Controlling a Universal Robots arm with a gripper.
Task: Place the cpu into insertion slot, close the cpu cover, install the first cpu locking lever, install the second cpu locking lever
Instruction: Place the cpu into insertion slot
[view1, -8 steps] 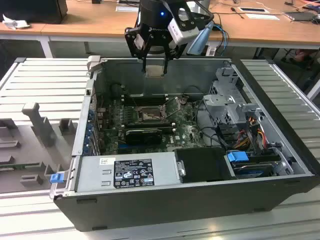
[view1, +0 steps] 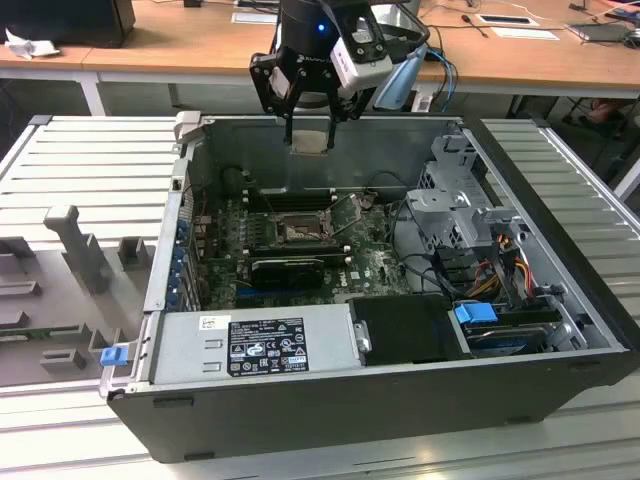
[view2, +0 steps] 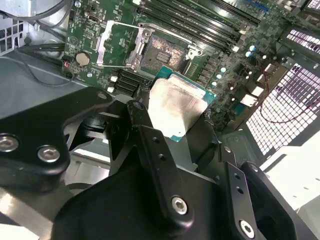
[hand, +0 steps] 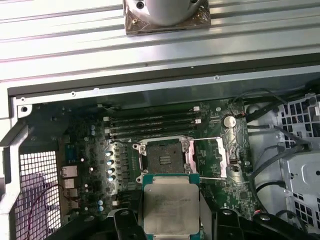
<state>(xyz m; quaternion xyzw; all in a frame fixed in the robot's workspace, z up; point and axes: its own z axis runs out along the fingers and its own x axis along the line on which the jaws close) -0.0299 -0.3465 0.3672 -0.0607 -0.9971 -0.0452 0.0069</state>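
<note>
My gripper hangs above the inside of the open computer case, shut on the cpu, a pale square chip held by two opposite edges. In both wrist views the cpu sits between the black fingers, well above the motherboard. The insertion slot lies bare, a dark square with a silvery rim. Its cpu cover stands swung open beside the slot. The cpu is high over the board and apart from the slot.
Memory slots run along the slot's far side. A black card lies just in front of the slot, with the power supply at the case front. A drive cage and cables fill the exterior view's right. A grey fixture tray lies at its left.
</note>
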